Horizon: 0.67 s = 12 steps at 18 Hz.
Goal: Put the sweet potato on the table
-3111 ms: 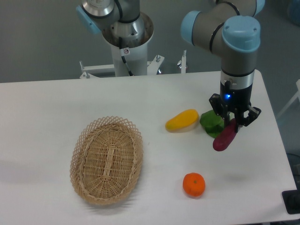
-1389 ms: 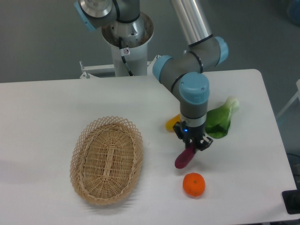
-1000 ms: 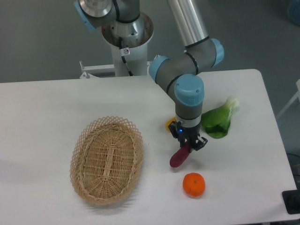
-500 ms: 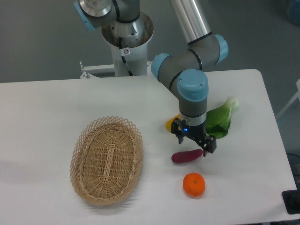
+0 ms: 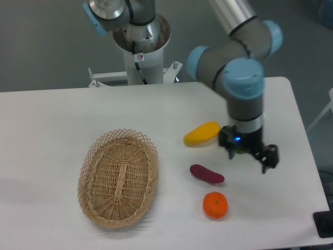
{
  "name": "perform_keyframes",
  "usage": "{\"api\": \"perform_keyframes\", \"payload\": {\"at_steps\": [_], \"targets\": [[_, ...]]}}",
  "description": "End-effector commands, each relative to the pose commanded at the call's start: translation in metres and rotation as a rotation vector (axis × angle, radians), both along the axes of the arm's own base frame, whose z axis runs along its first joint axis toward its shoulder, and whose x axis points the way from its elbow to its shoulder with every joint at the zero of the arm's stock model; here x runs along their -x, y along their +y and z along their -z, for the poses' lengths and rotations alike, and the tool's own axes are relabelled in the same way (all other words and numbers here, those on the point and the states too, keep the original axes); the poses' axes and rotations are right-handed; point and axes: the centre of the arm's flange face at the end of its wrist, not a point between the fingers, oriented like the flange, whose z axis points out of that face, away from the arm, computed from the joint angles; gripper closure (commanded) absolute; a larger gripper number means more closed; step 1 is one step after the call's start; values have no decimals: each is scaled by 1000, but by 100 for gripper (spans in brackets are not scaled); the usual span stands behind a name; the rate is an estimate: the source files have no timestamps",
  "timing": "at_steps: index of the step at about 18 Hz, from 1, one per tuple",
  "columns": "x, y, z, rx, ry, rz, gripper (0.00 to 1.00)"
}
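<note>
Currently the gripper (image 5: 248,155) hangs with fingers spread, holding nothing, right of the sweet potato (image 5: 206,174) lying on the table (image 5: 62,120).

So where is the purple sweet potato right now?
The sweet potato lies flat on the white table, to the right of the wicker basket, between the yellow fruit above it and the orange below. Nothing is holding it.

Dark magenta sweet potato (image 5: 207,174), white table (image 5: 62,120), yellow fruit (image 5: 202,133), orange (image 5: 215,204), tan woven basket (image 5: 118,177)
</note>
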Motion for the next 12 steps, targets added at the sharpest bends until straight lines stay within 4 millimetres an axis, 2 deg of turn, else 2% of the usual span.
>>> {"api": "perform_keyframes", "payload": {"at_steps": [2,5,6,12], "targets": [[12,-25,-14,11,17,34,0],[29,-61,-25,-5,6,11,0],[31,-71,-35,-21,13,16,0],[44,-100,-38,-19,17,-1,0]]}}
